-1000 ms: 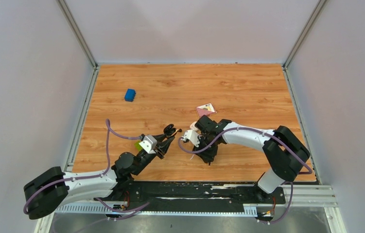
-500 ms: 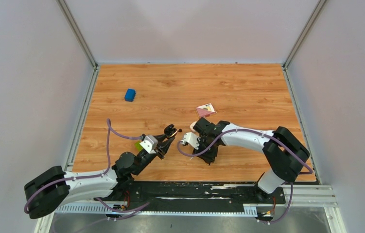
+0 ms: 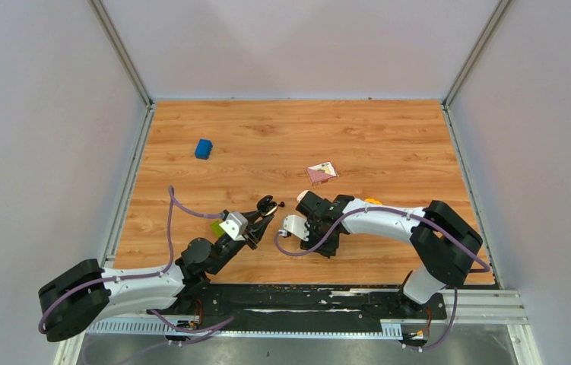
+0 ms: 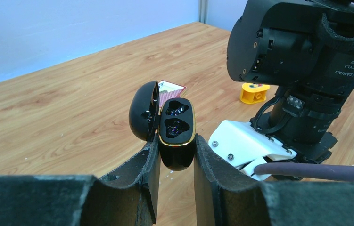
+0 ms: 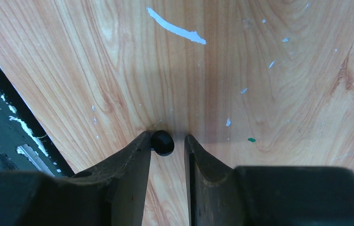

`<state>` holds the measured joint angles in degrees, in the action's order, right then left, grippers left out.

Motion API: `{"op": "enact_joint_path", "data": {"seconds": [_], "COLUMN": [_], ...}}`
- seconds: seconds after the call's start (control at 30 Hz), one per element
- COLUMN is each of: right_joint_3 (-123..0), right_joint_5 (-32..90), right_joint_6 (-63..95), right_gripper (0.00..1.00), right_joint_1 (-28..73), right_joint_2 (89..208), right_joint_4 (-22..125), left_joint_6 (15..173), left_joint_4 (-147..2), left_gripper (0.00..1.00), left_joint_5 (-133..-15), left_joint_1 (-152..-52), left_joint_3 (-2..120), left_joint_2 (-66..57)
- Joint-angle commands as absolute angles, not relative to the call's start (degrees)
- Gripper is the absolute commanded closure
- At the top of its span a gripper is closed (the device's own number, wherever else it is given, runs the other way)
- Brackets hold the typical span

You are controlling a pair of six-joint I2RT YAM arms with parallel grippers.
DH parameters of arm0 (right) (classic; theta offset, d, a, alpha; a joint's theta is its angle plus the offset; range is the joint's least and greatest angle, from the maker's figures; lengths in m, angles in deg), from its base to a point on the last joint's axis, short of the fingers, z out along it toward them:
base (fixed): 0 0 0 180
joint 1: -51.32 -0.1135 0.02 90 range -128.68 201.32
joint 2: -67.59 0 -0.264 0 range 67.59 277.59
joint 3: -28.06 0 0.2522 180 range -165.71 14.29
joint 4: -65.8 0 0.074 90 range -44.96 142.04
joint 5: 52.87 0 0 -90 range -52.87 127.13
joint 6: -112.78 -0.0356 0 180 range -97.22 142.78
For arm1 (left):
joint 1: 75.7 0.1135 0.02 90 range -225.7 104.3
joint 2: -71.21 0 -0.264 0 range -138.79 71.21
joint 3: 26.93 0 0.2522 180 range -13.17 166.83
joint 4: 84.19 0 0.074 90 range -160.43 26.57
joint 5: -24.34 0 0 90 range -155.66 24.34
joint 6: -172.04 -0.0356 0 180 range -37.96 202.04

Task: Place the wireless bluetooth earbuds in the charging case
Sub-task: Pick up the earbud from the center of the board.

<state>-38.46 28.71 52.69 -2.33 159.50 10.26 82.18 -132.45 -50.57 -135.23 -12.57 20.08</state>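
The right gripper points straight down at the table, near its front edge. One earbud — a tiny round black bit — lies on the wood right between the two fingers. It touches the inside of one finger. A thin strip of bare wood shows between it and the other finger. So the jaws are a little way apart around the earbud and do not pinch it from both sides. In the top view the earbud cannot be seen, because the right wrist hides it.

The left gripper is pressed tight on the case. It grips the lower half of the black case from both sides and holds it up. The lid is swung open to one side. The case has a gold rim, and two little hollows face the camera. I cannot tell if anything sits in them.

In the top view the case is just beside the right wrist, a bit to its left. The earbud is down on the table under that wrist — so the two are near but apart.

A pink card lies flat on the wood behind the case. A yellow ring sits further off, past the right arm. A blue block lies well apart, far back on the left.
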Motion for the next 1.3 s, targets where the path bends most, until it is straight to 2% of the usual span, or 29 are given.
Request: {"op": "enact_joint_path", "data": {"seconds": [0.0,0.1,0.37,0.6,0.9,1.1,1.27], "right_joint_3": [-38.11,-37.45,-38.55,-40.74,-45.74,-52.75,-53.1], "right_joint_5": [30.74,30.52,28.34,30.47,28.32,29.55,29.47], "right_joint_6": [53.19,53.31,53.84,54.45,56.47,58.21,59.45], "right_gripper": [0.67,0.68,0.81,0.87,0.88,0.87,0.87], "right_joint_1": [-2.82,-2.82,-2.82,-2.61,-1.78,-1.5,-1.5], "right_joint_2": [158.84,158.78,160.07,153.83,141.87,140.16,137.82], "right_joint_4": [8.2,8.43,8.2,5.07,3.64,7.42,14.13], "left_joint_6": [82.26,82.35,82.34,82.61,84.18,88.06,90.33], "left_joint_4": [-134.98,-135.02,-134.98,-134.95,-136.8,-143.73,-146.63], "left_gripper": [1.0,1.0,1.0,1.0,1.0,1.0,1.0], "left_joint_5": [-50.89,-50.98,-50.99,-50.22,-51.13,-55.62,-58.4], "left_joint_1": [-134.97,-134.99,-134.97,-134.99,-134.95,-134.98,-134.97], "left_joint_3": [-13.44,-13.44,-13.44,-12.55,-10.46,-9.31,-8.41], "left_joint_2": [19.59,19.55,19.24,18.25,12.7,3.27,-0.29]}}
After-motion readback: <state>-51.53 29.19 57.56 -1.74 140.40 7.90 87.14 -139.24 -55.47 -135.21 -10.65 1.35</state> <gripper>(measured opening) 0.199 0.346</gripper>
